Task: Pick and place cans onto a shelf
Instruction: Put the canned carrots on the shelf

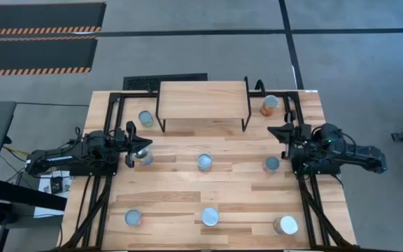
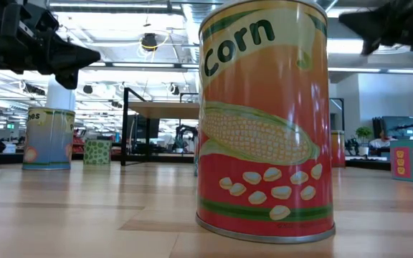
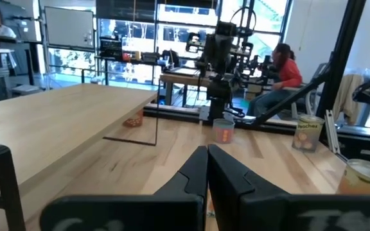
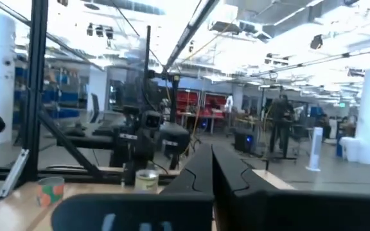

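Both arms hover with jaws clenched on nothing, the left gripper [image 1: 140, 145] beside a can [image 1: 144, 157]. Open wide first, descend squarely, then lift toward the bare shelf [image 1: 203, 98].

A seated person [image 3: 286, 70] (red top) works beyond the wooden table [image 1: 173, 196].

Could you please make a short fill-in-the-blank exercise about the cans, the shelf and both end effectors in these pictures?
1. The top of the shelf holds ____ cans.
2. The big can close to the low camera has the word ____ on its label.
3. The fingers of the left end effector are ____.
4. The right end effector holds ____.

Missing words: no; Corn; shut; nothing
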Controlling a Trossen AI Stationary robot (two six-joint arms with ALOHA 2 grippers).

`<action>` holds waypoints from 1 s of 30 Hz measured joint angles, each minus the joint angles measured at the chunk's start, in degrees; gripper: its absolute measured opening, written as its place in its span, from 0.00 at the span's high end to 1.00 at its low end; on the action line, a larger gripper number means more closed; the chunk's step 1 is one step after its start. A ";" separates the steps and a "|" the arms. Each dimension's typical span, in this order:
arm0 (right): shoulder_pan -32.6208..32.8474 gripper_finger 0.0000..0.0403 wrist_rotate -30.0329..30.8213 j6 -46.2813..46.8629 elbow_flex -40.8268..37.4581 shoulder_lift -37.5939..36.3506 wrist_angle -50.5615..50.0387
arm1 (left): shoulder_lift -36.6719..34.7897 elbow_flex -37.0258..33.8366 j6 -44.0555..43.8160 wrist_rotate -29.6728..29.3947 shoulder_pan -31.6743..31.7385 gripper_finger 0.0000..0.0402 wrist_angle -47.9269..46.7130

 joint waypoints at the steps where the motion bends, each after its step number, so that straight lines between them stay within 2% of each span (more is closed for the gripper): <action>1: 0.98 0.99 1.03 -0.95 0.69 0.58 -0.45 | 0.00 0.02 -0.14 0.00 0.00 1.00 0.16; 9: 9.81 0.99 7.60 -3.21 5.88 12.13 1.14 | 0.00 0.00 0.79 0.02 0.00 1.00 0.13; 13: 15.27 0.99 11.98 -3.21 8.62 21.34 4.53 | 0.00 0.01 0.95 0.02 0.00 1.00 0.18; 19: 22.00 0.99 21.05 -3.33 16.70 37.72 5.44 | 0.00 0.00 1.00 0.02 0.00 1.00 0.26; 23: 23.81 0.99 22.68 -1.68 22.64 48.28 4.64 | 0.00 0.01 1.32 0.02 0.00 1.00 0.42; 30: 22.64 0.98 22.58 2.92 30.52 64.99 2.55 | 0.00 0.01 0.54 0.02 0.00 1.00 0.56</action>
